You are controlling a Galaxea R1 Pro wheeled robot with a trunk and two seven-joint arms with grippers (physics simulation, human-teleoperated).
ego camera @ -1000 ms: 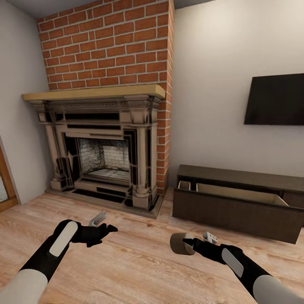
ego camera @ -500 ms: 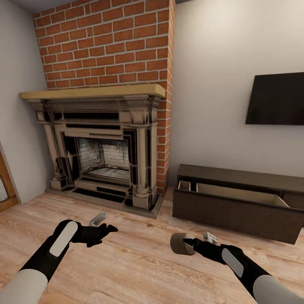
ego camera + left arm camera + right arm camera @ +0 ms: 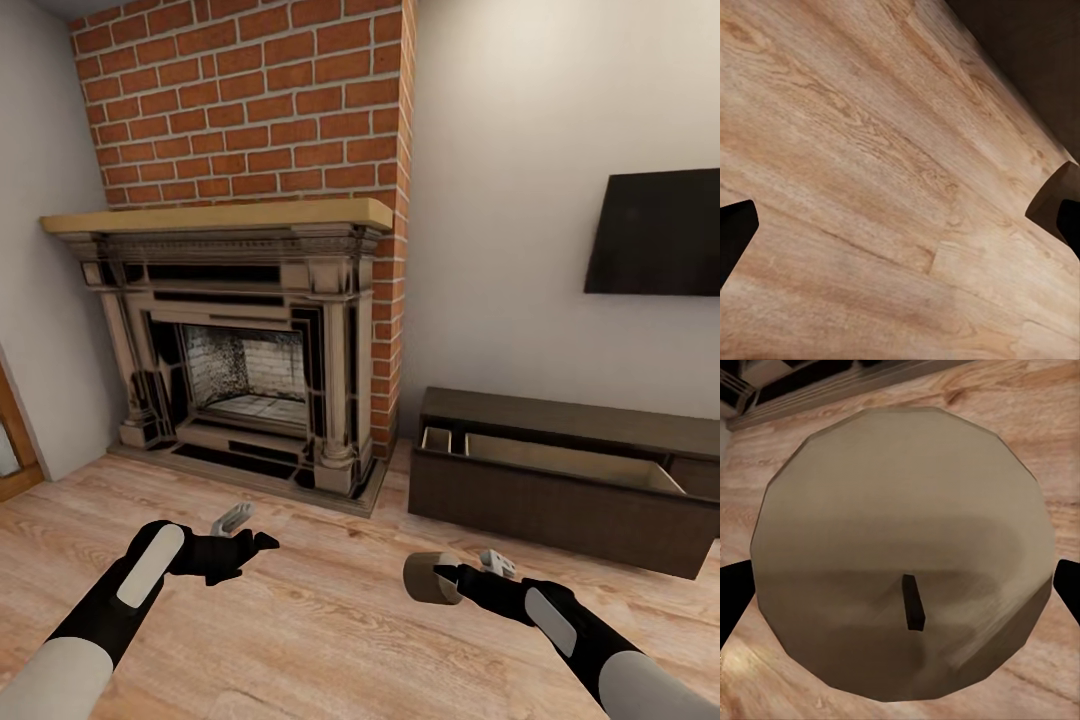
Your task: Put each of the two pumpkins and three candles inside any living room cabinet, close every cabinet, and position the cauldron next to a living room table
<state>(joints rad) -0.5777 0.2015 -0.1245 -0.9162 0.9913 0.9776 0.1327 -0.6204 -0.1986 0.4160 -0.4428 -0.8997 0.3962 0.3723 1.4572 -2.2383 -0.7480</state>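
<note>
Candle: a short, thick, cream-beige cylindrical candle [image 3: 424,578] is carried above the light wood plank floor [image 3: 330,620], well apart from the cabinet; its flat end with a small black wick [image 3: 913,601] is seen in the right wrist view.
Right pincer: the right pincer [image 3: 446,580] is clenched on the candle, held out ahead of the trunk, apparently so it can be brought over the drawer.
Left pincer: the left pincer [image 3: 245,527] is released, with nothing between its fingers, and hangs over bare floor, judged free for pushing a drawer shut later.
Cabinet: the long, low, dark-brown wood console cabinet [image 3: 560,500] stands against the pale wall under the black wall television [image 3: 655,232], one drawer pulled out and its pale beige divided interior [image 3: 560,462] exposed, ready to receive the candle.
Surroundings: a stone-coloured fireplace surround [image 3: 230,340] under a red brick chimney [image 3: 250,100] stands to the cabinet's left.
Step judged: the candle is being carried toward the open drawer; placement is not yet done.
</note>
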